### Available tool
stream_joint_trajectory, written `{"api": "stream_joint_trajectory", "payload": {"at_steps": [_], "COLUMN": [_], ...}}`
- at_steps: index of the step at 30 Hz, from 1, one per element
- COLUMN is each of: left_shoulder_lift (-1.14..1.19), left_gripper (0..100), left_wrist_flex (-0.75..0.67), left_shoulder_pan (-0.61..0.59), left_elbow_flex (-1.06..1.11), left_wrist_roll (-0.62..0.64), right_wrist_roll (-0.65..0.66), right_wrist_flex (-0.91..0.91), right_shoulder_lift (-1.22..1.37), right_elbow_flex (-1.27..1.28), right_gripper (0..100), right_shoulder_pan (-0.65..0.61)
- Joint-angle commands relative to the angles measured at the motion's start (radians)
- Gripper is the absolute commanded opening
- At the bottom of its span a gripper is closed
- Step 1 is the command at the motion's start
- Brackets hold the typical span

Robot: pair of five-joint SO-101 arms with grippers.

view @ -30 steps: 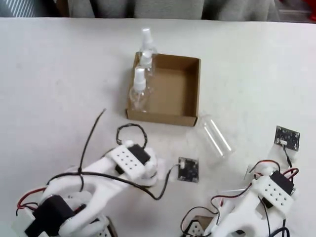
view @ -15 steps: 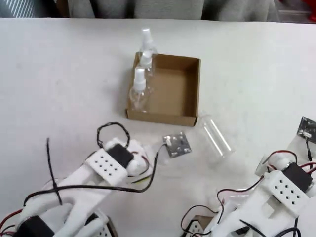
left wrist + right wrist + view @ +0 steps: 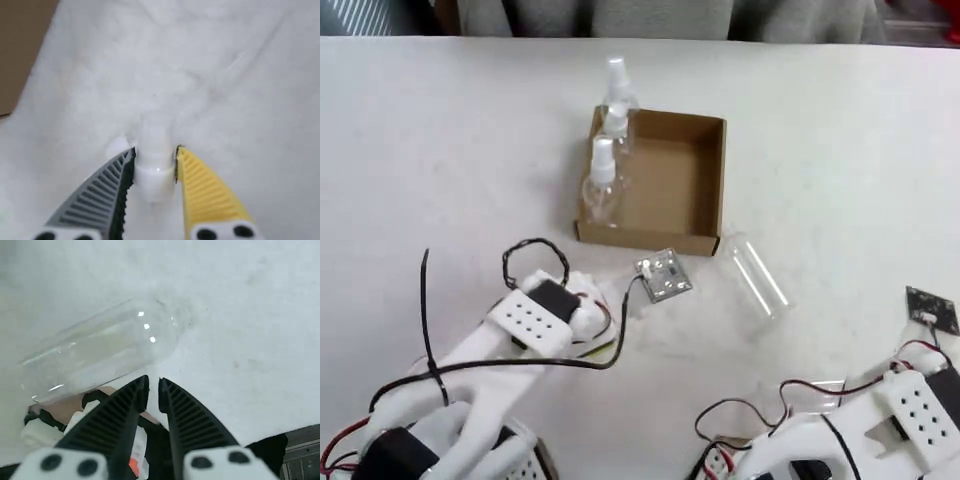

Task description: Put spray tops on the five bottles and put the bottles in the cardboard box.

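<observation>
The cardboard box (image 3: 672, 190) stands at mid-table, and three clear bottles with white spray tops (image 3: 603, 183) stand along its left wall. One clear bottle without a top (image 3: 757, 275) lies on the table just off the box's near right corner; in the right wrist view another clear bottle (image 3: 105, 347) lies a little ahead of my right gripper (image 3: 152, 386), whose black fingers are shut on nothing. My left gripper (image 3: 154, 152) is shut on a white spray top (image 3: 153, 172), low over the white table. A corner of the box (image 3: 20, 45) sits off to one side of it.
The left arm (image 3: 532, 316) lies at the near left with loose black cable around it, its small camera board (image 3: 663, 277) close to the box's front wall. The right arm (image 3: 917, 410) is at the near right corner. White table stretches on both sides of the box.
The left arm has swung left and its camera board has moved up toward the box. The right arm has drawn back toward the near right corner.
</observation>
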Motion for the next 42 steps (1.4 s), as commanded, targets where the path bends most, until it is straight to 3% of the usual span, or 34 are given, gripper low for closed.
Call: {"api": "stream_joint_trajectory", "payload": {"at_steps": [1, 5, 12, 20, 24, 29, 35, 42], "left_shoulder_lift": [0.001, 0.001, 0.001, 0.002, 0.005, 0.007, 0.007, 0.007], "left_gripper": [2, 2, 2, 2, 2, 2, 2, 2], "left_wrist_flex": [-0.02, -0.02, -0.02, -0.02, -0.02, -0.02, -0.02, -0.02], "left_shoulder_pan": [-0.008, -0.007, -0.004, -0.004, -0.004, -0.002, -0.002, -0.002], "left_elbow_flex": [-0.008, -0.008, -0.008, -0.006, -0.005, -0.003, -0.003, -0.003], "left_wrist_roll": [-0.014, -0.014, -0.014, -0.014, -0.014, -0.015, -0.017, -0.021], "right_wrist_roll": [0.103, 0.118, -0.153, -0.354, -0.446, -0.594, -0.678, -0.767], "right_wrist_flex": [-0.058, -0.189, -0.479, -0.562, -0.568, -0.568, -0.558, -0.314], "right_shoulder_lift": [-0.016, -0.013, -0.007, -0.005, -0.01, -0.007, -0.007, -0.007], "right_elbow_flex": [0.069, 0.172, 0.252, 0.252, 0.249, 0.249, 0.181, 0.048], "right_gripper": [1.5, 1.5, 1.5, 1.5, 2.3, 10.7, 7.6, 12.7], "right_shoulder_pan": [0.071, 0.079, -0.039, -0.252, -0.321, -0.42, -0.481, -0.547]}}
